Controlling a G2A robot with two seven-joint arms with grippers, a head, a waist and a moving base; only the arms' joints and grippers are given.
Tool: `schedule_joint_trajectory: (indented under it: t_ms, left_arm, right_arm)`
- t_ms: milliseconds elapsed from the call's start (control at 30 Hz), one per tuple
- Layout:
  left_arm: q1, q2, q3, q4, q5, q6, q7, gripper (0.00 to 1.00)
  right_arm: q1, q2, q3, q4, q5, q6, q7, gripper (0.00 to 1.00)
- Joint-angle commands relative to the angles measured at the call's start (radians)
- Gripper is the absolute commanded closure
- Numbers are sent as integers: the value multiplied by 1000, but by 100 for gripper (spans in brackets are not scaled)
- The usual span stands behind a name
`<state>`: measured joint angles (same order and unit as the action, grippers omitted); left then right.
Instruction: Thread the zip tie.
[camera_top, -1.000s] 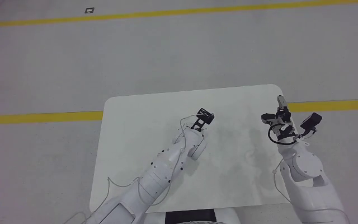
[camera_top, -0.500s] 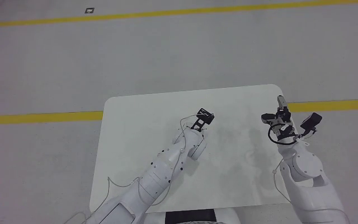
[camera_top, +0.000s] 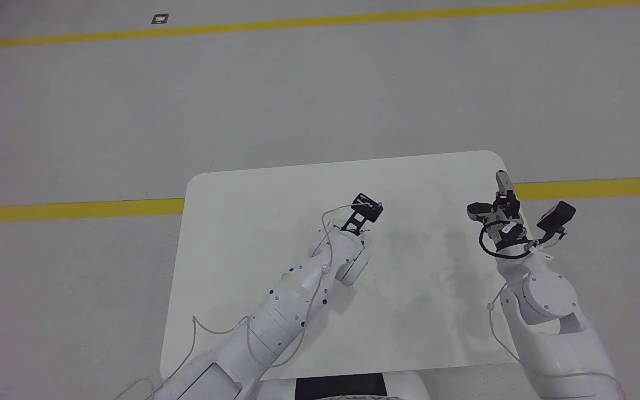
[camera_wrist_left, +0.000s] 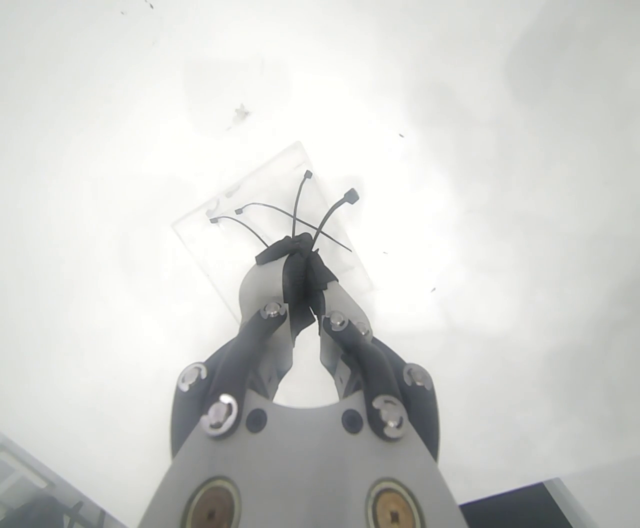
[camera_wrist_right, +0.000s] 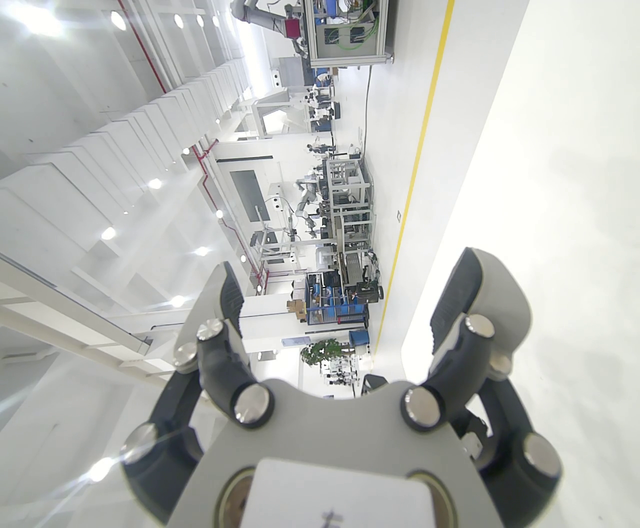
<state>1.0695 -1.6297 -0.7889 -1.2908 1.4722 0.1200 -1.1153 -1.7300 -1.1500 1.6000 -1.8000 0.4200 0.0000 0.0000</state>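
Several black zip ties lie crossed on a clear flat tray on the white table. My left gripper stands at the tray near the table's middle, its fingers pressed together on the lower ends of the ties; several curved zip ties fan out from between the tips. In the top view this left gripper points down at the table. My right gripper is open with nothing between its fingers, facing out into the room. The right gripper hangs by the table's right edge.
The table's right edge runs under the right arm. Yellow floor lines pass beside and behind the table. Small dark specks dot the tabletop near the tray.
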Motion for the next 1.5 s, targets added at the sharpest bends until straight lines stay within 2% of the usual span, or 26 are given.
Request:
schedule_joint_trajectory:
  t_ms: [0, 267, 367, 467, 600, 733, 833, 900, 1067, 1200, 1333, 1400, 1467]
  left_arm:
    - [0, 0, 0, 0, 0, 0, 0, 100]
    - [0, 0, 0, 0, 0, 0, 0, 100]
    - [16, 6, -12, -3, 17, 14, 40, 100]
    - [45, 17, -17, -45, 98, 66, 38, 100]
    - [60, 51, -4, -110, 98, 99, 47, 100]
    - [73, 95, 9, -188, 98, 81, 60, 100]
    - [89, 134, -2, -246, 98, 44, 79, 100]
    - [91, 166, -12, -274, 98, 37, 88, 100]
    - [112, 247, -25, -352, 98, -91, 145, 100]
    - [154, 311, -74, -414, 98, -203, 205, 100]
    - [171, 364, -114, -441, 98, -310, 264, 100]
    - [174, 387, -129, -440, 98, -341, 291, 100]
    - [172, 407, -134, -432, 98, -335, 306, 100]
  right_arm:
    - [0, 0, 0, 0, 0, 0, 0, 0]
    - [0, 0, 0, 0, 0, 0, 0, 0]
    - [0, 0, 0, 0, 0, 0, 0, 0]
    - [0, 0, 0, 0, 0, 0, 0, 0]
    - [0, 0, 0, 0, 0, 0, 0, 0]
    - [0, 0, 0, 0, 0, 0, 0, 0]
    - [0, 0, 0, 0, 0, 0, 0, 0]
    - [0, 0, 0, 0, 0, 0, 0, 0]
    - [0, 0, 0, 0, 0, 0, 0, 0]
    - [0, 0, 0, 0, 0, 0, 0, 0]
    - [0, 0, 0, 0, 0, 0, 0, 0]
    - [0, 0, 0, 0, 0, 0, 0, 0]
    - [0, 0, 0, 0, 0, 0, 0, 0]
